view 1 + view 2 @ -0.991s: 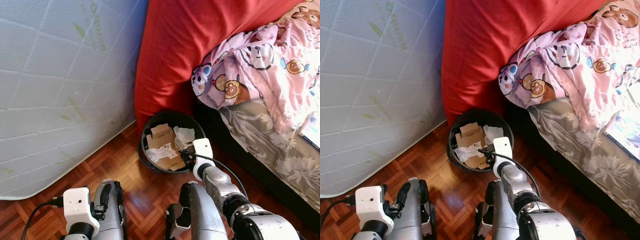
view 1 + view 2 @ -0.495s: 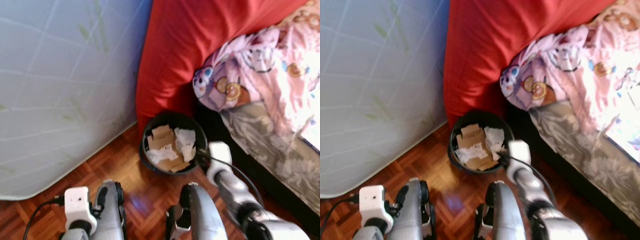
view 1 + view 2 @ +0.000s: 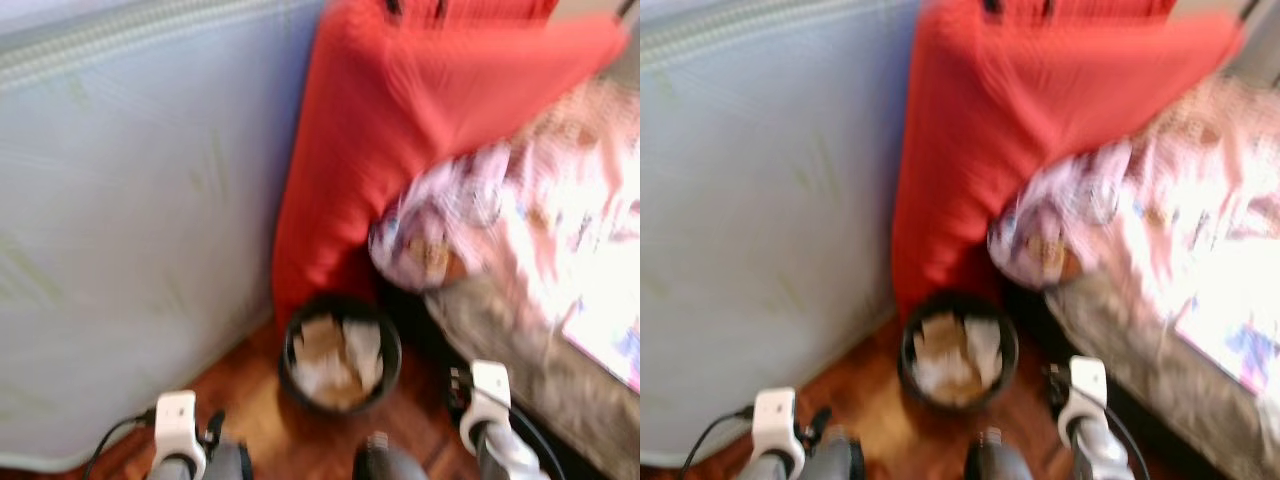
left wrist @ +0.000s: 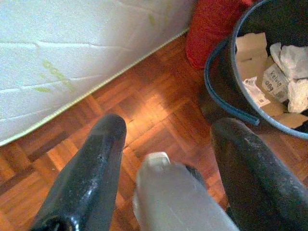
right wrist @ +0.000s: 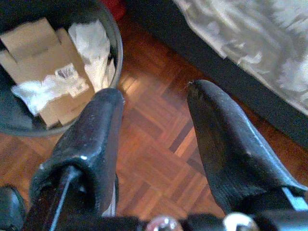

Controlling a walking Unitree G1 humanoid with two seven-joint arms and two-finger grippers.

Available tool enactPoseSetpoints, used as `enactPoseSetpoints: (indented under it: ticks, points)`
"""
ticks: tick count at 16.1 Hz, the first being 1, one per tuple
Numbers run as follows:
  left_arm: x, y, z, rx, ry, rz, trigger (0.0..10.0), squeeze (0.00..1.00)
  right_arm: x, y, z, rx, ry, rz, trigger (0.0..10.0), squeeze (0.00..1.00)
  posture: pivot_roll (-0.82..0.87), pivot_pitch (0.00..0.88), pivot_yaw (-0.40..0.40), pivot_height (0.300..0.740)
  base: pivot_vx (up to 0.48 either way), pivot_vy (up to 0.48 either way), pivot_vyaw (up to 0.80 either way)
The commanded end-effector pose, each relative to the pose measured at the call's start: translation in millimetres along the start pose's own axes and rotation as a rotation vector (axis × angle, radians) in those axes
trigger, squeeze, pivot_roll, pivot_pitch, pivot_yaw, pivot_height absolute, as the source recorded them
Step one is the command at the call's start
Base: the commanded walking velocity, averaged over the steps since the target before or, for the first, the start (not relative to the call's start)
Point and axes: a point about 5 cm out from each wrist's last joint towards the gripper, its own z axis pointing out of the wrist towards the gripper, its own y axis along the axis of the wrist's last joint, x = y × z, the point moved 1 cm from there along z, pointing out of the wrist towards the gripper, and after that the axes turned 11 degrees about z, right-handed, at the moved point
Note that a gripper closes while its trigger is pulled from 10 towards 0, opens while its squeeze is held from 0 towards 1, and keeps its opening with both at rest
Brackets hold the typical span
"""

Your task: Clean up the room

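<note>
Head views are blurring. My right gripper [image 5: 154, 144] is hanging spread and empty just right of the round black trash bin [image 3: 341, 355] holding cardboard scraps [image 5: 45, 53]; left gripper [image 4: 168, 159] also spread, farther left.

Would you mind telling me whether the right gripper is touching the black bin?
Apart. In the right wrist view, the open right gripper hangs over bare wooden floor, with the black bin off beside it.

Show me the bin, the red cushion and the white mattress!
bin [image 3: 390, 352], left eye view, on its black rim.
red cushion [image 3: 400, 150], left eye view, middle of its front.
white mattress [image 4: 72, 43], left wrist view, on its quilted side.
</note>
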Motion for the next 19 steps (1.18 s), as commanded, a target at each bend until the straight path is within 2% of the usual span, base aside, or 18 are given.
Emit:
enactPoseSetpoints:
  ticks: [1, 3, 5, 7, 10, 11, 13, 16, 19]
  points:
    - [2.0, -19, -2.2, 0.08, -0.001, 0.018, 10.0, 0.0, -8.9, -7, -3.2, 0.004, -0.051, 0.049, 10.0, 0.0, 0.11, 0.0, -0.105, 0.723, 0.0, 0.0, 0.0]
    - [2.3, -24, 2.8, 0.14, -0.018, 0.033, 10.0, 0.0, -12.5, -16, -5.7, 0.029, -0.089, 0.073, 10.0, 0.0, 0.06, 0.0, -0.07, 0.723, 0.0, 0.0, 0.0]
    - [2.9, -32, 4.9, 0.209, -0.034, 0.059, 10.0, 0.0, -14.4, -32, -10.2, 0.079, -0.105, 0.057, 10.0, 0.0, 0.01, 0.0, -0.024, 0.723, 0.0, 0.0, 0.0]
    - [4.5, -33, 6.0, 0.233, -0.036, 0.064, 10.0, 0.0, -24.2, -40, -14.9, 0.095, -0.162, 0.127, 10.0, 0.0, -0.01, 0.0, -0.006, 0.723, 0.0, 0.0, 0.0]
    - [9.9, -30, 8.9, 0.242, -0.036, 0.078, 10.0, 0.0, -21.6, -54, -18.9, 0.143, -0.155, 0.122, 10.0, 0.0, -0.05, 0.0, 0.03, 0.723, 0.0, 0.0, 0.0]
    - [11.4, -31, 8.4, 0.251, -0.033, 0.077, 10.0, 0.0, -21.9, -60, -21.1, 0.162, -0.141, 0.104, 10.0, 0.0, -0.06, 0.0, 0.025, 0.723, 0.0, 0.0, 0.0]
    - [11.0, -44, 2.0, 0.293, -0.036, 0.068, 10.0, 0.0, -32.4, -68, -27.2, 0.185, -0.162, 0.109, 10.0, 0.0, -0.06, 0.0, 0.006, 0.723, 0.0, 0.0, 0.0]
    - [0.6, -58, -5.0, 0.342, -0.055, 0.063, 10.0, 0.0, -45.3, -75, -33.7, 0.207, -0.194, 0.114, 10.0, 0.0, -0.08, 0.0, 0.006, 0.723, 0.0, 0.0, 0.0]
    - [0.9, -59, -5.2, 0.351, -0.061, 0.084, 10.0, 0.0, -51.5, -84, -40.7, 0.22, -0.186, 0.12, 10.0, 0.0, -0.09, 0.0, 0.011, 0.723, 0.0, 0.0, 0.0]
